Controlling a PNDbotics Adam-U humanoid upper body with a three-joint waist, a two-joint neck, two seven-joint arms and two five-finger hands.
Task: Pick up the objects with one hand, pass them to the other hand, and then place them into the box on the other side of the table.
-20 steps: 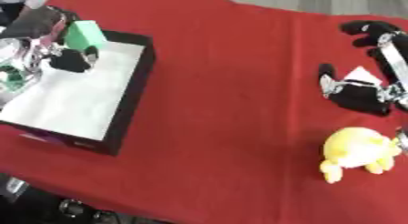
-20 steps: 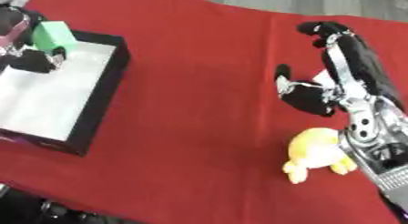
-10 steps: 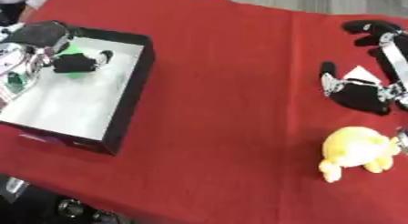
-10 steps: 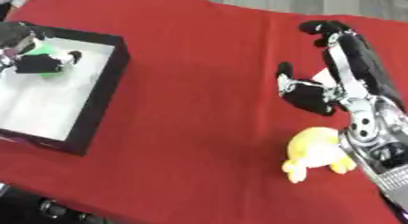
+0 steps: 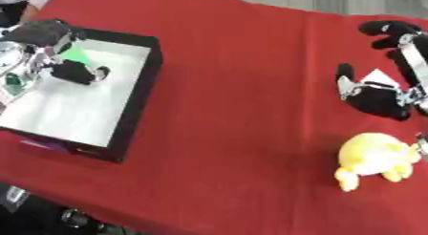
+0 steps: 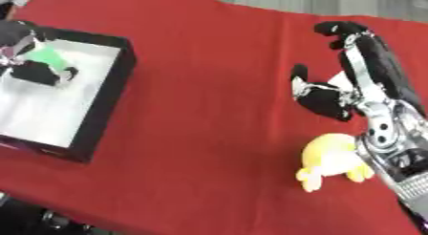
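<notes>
Letting go of a green object (image 5: pixel 77 53) in the box (image 5: pixel 138 100), my left hand (image 5: pixel 50 52) sits at the table's left side, its fingers opened round the object. The object is inside the box's outline, near the far left corner; I cannot tell whether it touches the floor. The box is black-walled with a white interior and stands on the red cloth (image 5: pixel 242 95) at my left.

My right hand (image 6: pixel 351 81) is held above the cloth at the far right, palm towards the table, fingers straight and spread, thumb held out to the left. It grips nothing. A small white patch shows beside the palm; I cannot make out what it is.

A yellow toy (image 5: pixel 376 157) lies on the cloth just nearer me than the right hand, close to my right forearm, and well apart from the box. Whether it touches the arm I cannot tell.
</notes>
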